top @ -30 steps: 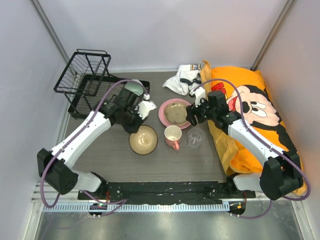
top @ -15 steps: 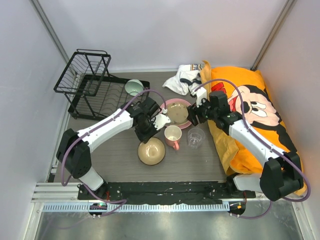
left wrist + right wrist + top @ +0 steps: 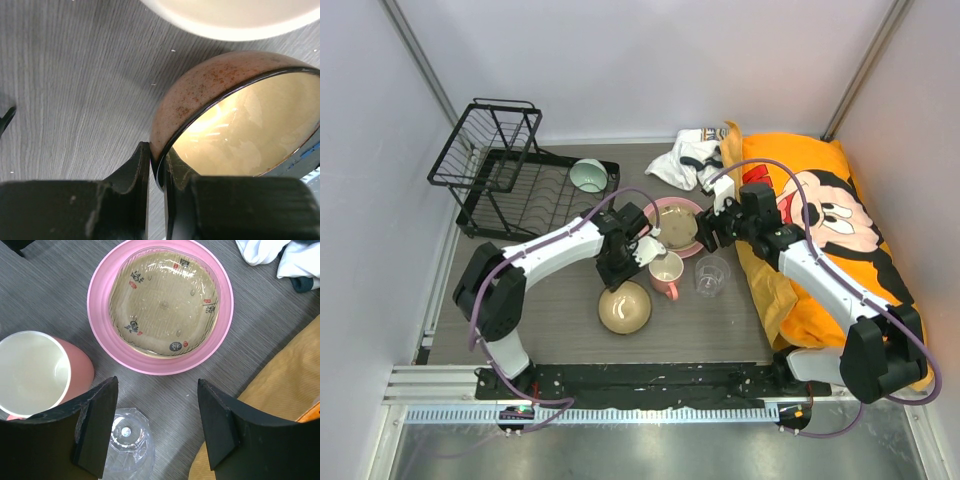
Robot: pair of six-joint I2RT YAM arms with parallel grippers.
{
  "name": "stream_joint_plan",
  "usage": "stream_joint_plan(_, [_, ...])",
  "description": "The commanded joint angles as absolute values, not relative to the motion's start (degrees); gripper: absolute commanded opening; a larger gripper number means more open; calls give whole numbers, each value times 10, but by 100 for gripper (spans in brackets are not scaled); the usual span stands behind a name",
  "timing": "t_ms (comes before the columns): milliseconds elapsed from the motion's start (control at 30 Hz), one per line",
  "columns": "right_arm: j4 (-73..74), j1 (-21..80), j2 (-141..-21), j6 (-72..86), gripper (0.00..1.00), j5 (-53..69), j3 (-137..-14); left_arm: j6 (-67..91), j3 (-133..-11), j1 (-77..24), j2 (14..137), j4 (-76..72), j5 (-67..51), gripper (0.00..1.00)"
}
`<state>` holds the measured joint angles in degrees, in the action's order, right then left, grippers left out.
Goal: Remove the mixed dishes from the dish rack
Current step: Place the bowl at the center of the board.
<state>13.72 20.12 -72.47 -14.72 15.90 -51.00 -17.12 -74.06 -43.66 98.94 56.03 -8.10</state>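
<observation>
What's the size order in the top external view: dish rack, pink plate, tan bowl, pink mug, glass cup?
Largest to smallest, as they look in that view:
1. dish rack
2. pink plate
3. tan bowl
4. pink mug and glass cup: look about alike, not ranked.

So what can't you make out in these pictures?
Left wrist view: the right edge cuts off the brown bowl pinched by the left gripper; the pale rim at top is unidentifiable.
Right wrist view: pink mug handle unseen, left edge cuts it; glass cup partly behind a finger.
Top view: left arm covers pink plate left rim.
</observation>
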Motion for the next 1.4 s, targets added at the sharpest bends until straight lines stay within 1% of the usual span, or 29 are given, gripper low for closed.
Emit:
stream_joint_plan(0, [113,199,-702,-153,69,170,-511,-180,-757,-439,992,566,-98,0])
stream_joint_plan(200, [113,198,-701,-154,69,171,-510,-183,-759,-439,999,572,-113,0])
stream_joint_plan(300, [113,197,-700,-156,69,171,-510,-182,-762,-439,1000,575,-118,4])
stream_joint_plan(400, [113,197,-700,-156,69,171,-509,-181,-765,-439,1001,577,-123,9])
stream_joint_plan(467, [113,196,-700,-156,69,171,-509,-182,-768,-439,1001,578,-124,15])
stream_joint_plan(600, [113,196,-700,-156,69,173,-508,-183,-773,-439,1001,579,-124,21])
stream_joint_plan(633, [113,196,-700,-156,69,172,-508,-183,-773,-439,999,579,-123,25])
stream_joint_plan(800, [114,195,-700,-157,69,174,-508,-184,-778,-439,992,575,-105,31])
stream_joint_plan(967, [115,192,-700,-157,69,177,-507,-185,-782,-439,983,570,-92,44])
stream_joint_plan(1033, [115,192,-699,-157,69,177,-507,-185,-787,-438,977,569,-85,47])
stream_joint_plan(1100, [115,192,-700,-157,69,178,-507,-188,-792,-438,971,569,-78,47])
stream_joint_plan(1200, [114,192,-701,-157,69,178,-507,-189,-799,-432,955,568,-67,51])
stream_joint_plan(1233, [115,192,-701,-157,69,178,-506,-190,-802,-431,951,567,-64,54])
stream_joint_plan(1300, [116,192,-700,-157,69,178,-507,-192,-814,-424,938,567,-56,58])
stream_joint_plan(1333, [115,192,-701,-157,69,178,-507,-195,-818,-420,933,568,-55,62])
stream_joint_plan(1367, [115,192,-700,-157,69,179,-507,-197,-823,-414,926,568,-50,64])
